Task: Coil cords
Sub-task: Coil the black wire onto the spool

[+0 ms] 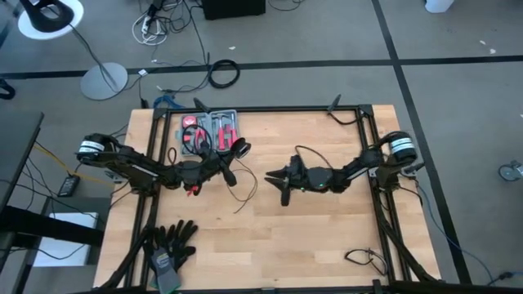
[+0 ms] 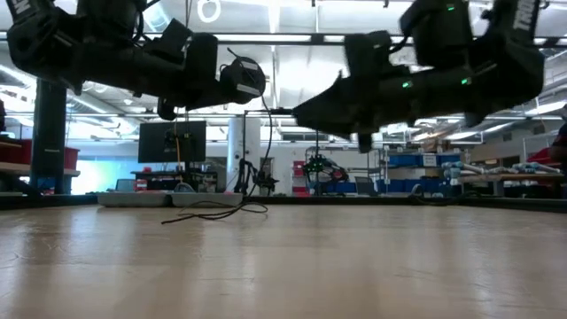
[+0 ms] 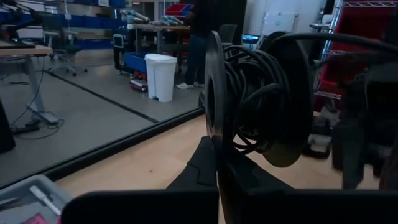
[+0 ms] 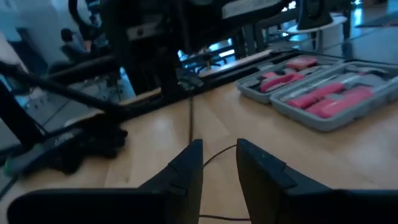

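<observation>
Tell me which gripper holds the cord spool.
The left gripper: it is shut on the spool wound with black cord. The right gripper stands open, gripping nothing.

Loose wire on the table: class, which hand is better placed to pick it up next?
Right. The right hand is open and empty, near the loose wire; the left hand is shut on the spool.

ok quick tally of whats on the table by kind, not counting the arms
cord on its spool: 1
tool case, open, red-handled tools: 1
black gloves: 2, as far as the high view shows
small loose cable near the table's corner: 1
total: 5
</observation>
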`<state>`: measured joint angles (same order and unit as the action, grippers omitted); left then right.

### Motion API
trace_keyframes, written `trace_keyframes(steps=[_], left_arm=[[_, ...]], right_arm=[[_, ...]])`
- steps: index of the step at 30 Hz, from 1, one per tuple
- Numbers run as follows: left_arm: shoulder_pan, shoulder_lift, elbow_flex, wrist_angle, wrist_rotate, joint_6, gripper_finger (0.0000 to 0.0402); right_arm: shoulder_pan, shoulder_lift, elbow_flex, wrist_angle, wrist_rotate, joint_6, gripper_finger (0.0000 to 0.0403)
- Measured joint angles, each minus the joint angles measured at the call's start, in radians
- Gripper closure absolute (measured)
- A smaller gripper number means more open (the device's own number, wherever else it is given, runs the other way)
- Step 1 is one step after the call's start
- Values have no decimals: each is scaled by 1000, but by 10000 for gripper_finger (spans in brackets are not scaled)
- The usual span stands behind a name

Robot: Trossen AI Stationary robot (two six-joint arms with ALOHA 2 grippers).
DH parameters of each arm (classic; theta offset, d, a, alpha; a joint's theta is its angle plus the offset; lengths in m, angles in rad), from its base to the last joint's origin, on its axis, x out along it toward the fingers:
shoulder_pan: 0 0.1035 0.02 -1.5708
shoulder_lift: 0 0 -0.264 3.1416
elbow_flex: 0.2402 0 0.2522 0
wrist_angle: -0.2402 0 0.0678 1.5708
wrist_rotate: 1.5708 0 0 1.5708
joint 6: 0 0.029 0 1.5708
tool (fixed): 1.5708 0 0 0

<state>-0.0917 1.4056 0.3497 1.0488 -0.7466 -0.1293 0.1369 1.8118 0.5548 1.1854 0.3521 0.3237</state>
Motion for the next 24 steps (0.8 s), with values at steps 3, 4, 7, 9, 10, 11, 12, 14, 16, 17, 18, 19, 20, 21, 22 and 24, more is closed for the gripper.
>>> trace_keyframes(steps=[3,4,7,9,10,11,12,14,16,17,18,19,20,21,22,24], left_arm=[[0,0,0,-3,-2,-1,402],[0,0,1,-5,-2,-2,402],[0,0,0,1,-3,-4,402],[0,0,0,-1,-2,-4,402],[0,0,0,-2,-4,-5,402],[0,0,0,1,-3,-5,402],[0,0,0,3,-1,-5,402],[0,0,0,4,-2,-5,402],[0,0,0,4,-1,-5,402],[0,0,0,5,-1,-5,402],[0,0,0,7,-1,-5,402],[0,0,0,7,-1,-5,402],[0,0,0,7,-1,-6,402],[0,0,0,7,-1,-6,402],[0,0,0,7,-1,-6,402],[0,0,0,8,-1,-13,402]], right_arm=[[-1,69,66,4,-6,-25,305],[-1,84,86,3,-11,-35,305],[-2,117,130,1,-16,-70,307],[-3,129,148,3,-16,-72,307],[-5,131,150,3,-16,-74,307],[-7,132,153,-3,-16,-74,308],[-10,132,157,-21,-16,-69,310],[-17,133,159,-56,-15,-46,320],[-24,134,159,-68,-15,-28,343],[-26,134,160,-73,-18,-25,361],[-28,134,160,-77,-26,-28,381],[-29,134,160,-77,-34,-36,391],[-29,134,160,-76,-35,-41,394],[-29,134,164,-77,-35,-40,395],[-29,134,169,-84,-35,-40,397],[-29,134,188,-122,-42,-47,399]])
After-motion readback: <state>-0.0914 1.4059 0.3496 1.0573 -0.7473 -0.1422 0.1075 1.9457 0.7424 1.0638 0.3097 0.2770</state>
